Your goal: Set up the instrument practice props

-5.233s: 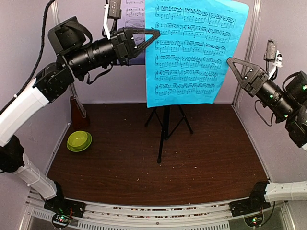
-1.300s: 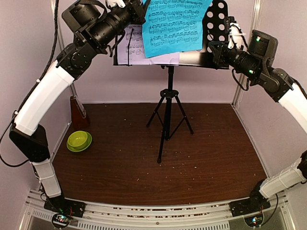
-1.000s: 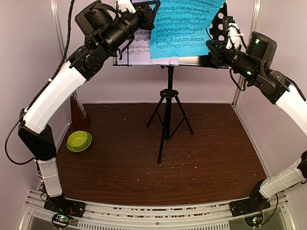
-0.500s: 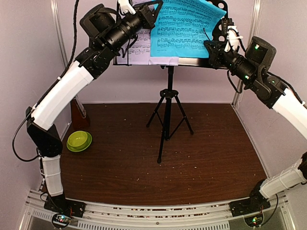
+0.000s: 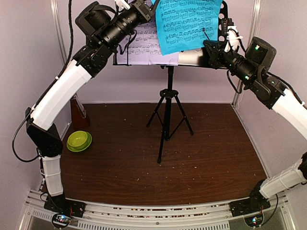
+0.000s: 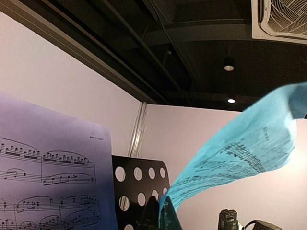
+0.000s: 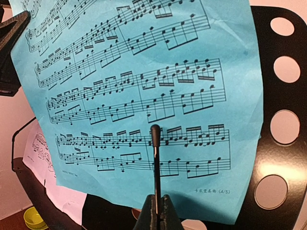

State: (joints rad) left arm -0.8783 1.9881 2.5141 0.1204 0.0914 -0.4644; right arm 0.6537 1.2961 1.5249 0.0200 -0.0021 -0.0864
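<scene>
Checked setup: roughly halfway, by judgement. Found black music stand (image 5: 221, 21) upright on its tripod, mid surface (image 5: 216, 158), with white sheet (image 5: 144, 45) already seated on the ledge, left side.

Logged cyan sheet (image 5: 189, 24) as not yet seated: tilted, curling, lower edge above the ledge, overlapping the white sheet's right margin.

Noted left hand (image 6: 162, 213) clenched on the cyan sheet near its upper left edge. Noted right hand (image 7: 154, 129) closed on a thin black stick, tip at the sheet's face; cannot tell whether touching.

Spotted metronome (image 5: 79, 114) by the left wall, near lime bowl (image 5: 79, 140), well apart from the stand.

Remaining, probably: lower cyan sheet onto ledge, let go.
</scene>
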